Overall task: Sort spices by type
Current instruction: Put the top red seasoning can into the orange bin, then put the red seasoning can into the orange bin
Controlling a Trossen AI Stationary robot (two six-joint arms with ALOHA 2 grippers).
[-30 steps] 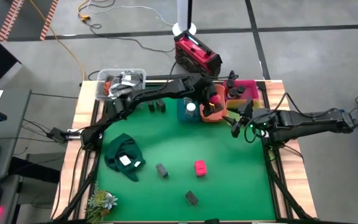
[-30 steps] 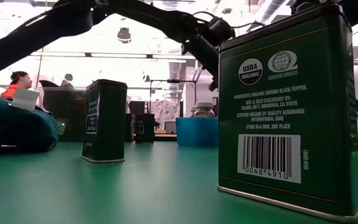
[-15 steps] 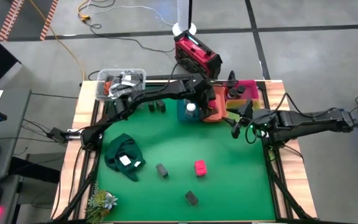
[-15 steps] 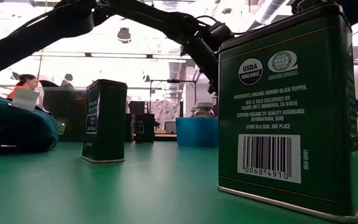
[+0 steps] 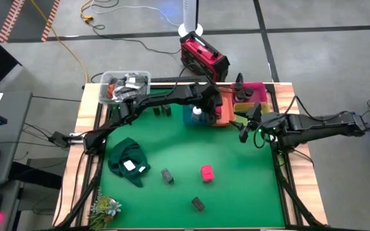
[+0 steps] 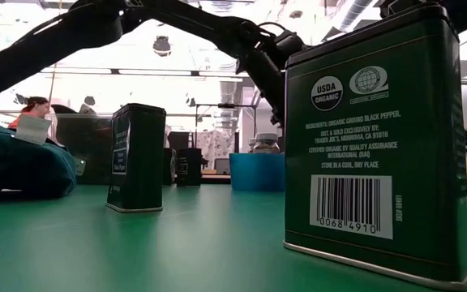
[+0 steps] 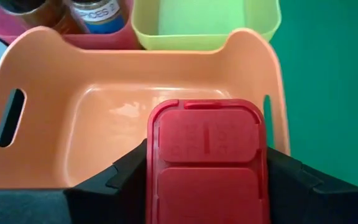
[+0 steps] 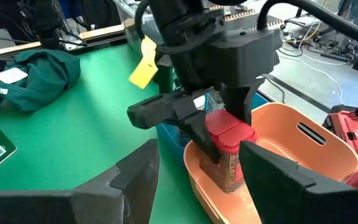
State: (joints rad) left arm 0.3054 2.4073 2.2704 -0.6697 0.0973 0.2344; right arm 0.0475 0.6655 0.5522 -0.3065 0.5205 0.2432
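1. Your left claw [image 8: 225, 140] is clenched on a red-capped spice container [image 7: 205, 158], holding it upright inside the orange bin [image 7: 73, 118] at the tabletop's far side.
2. Lower it to the bin floor, then release fully before lifting away.
3. Your right claw [image 5: 248, 126] waits over the near edge of the yellow bin, fingers apart and empty.
4. Still loose on the green tabletop [image 5: 236, 186]: one red-pink box [image 5: 206, 172] and two dark tins [image 5: 166, 174] near you, two more tins [image 5: 161, 110] far left.
5. A white-capped jar [image 5: 197, 113] sits in the blue bin [image 6: 256, 171].
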